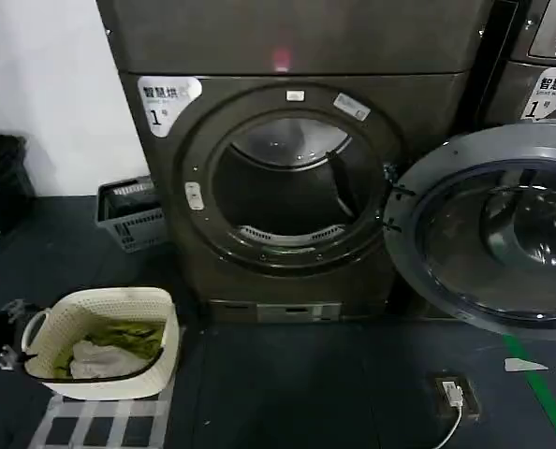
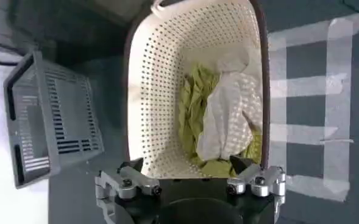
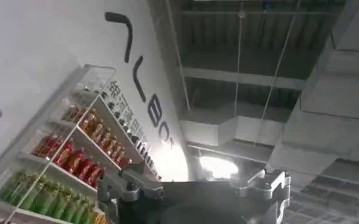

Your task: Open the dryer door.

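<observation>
The dryer door (image 1: 503,234) stands swung wide open to the right of the grey dryer (image 1: 287,281). Its grey inner ring and dark domed glass face me. The round drum opening (image 1: 287,182) is uncovered and dark inside. My left gripper (image 1: 7,341) hangs low at the far left, beside a cream laundry basket (image 1: 161,313). In the left wrist view this gripper (image 2: 188,165) is open, its black fingertips (image 2: 132,165) just above the basket's rim (image 2: 136,91), holding nothing. My right gripper (image 3: 197,182) points up at a ceiling, open and holding nothing.
The cream basket holds green and white clothes (image 2: 222,115). A grey crate (image 1: 128,213) stands left of the dryer. A second grey machine (image 1: 549,84) is at the upper right. A small box with a white cable (image 1: 454,393) and green floor tape (image 1: 540,374) lie in front.
</observation>
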`<state>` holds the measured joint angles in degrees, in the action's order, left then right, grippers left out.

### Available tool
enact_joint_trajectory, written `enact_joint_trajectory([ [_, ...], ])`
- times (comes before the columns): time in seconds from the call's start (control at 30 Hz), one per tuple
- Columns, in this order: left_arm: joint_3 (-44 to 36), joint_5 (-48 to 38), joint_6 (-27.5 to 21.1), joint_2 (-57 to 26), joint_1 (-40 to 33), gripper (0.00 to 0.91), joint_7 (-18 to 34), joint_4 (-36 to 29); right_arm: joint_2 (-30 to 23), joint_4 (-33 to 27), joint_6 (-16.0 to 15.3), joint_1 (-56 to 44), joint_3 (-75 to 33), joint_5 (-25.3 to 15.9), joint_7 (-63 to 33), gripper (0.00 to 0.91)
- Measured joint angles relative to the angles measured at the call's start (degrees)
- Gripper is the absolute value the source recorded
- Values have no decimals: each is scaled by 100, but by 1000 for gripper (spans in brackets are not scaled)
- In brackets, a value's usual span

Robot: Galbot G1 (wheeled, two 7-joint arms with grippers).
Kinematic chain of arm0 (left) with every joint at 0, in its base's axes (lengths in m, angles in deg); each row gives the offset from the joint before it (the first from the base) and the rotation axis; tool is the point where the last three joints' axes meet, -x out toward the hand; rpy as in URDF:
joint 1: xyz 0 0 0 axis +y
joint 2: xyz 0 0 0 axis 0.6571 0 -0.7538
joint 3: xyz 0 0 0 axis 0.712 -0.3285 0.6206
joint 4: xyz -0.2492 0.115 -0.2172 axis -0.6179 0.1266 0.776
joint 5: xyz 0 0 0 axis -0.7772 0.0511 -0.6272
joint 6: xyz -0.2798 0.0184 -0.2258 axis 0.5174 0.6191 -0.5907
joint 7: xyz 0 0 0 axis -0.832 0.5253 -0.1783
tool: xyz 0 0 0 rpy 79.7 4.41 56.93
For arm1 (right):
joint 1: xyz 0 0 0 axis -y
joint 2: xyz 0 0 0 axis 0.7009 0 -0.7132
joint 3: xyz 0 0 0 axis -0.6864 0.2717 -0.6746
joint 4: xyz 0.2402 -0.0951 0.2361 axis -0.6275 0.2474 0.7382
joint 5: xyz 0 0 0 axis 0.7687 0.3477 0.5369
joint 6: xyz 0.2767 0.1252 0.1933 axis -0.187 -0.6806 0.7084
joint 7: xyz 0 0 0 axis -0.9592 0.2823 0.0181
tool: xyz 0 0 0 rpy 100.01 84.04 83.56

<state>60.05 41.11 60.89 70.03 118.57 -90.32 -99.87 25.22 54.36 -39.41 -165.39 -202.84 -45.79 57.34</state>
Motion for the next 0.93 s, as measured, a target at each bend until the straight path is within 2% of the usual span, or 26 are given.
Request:
enact_joint_trajectory([
  [0.93, 10, 91, 132, -42, -6, 907, -70, 61, -21, 56, 95, -128, -299, -42, -58, 907],
])
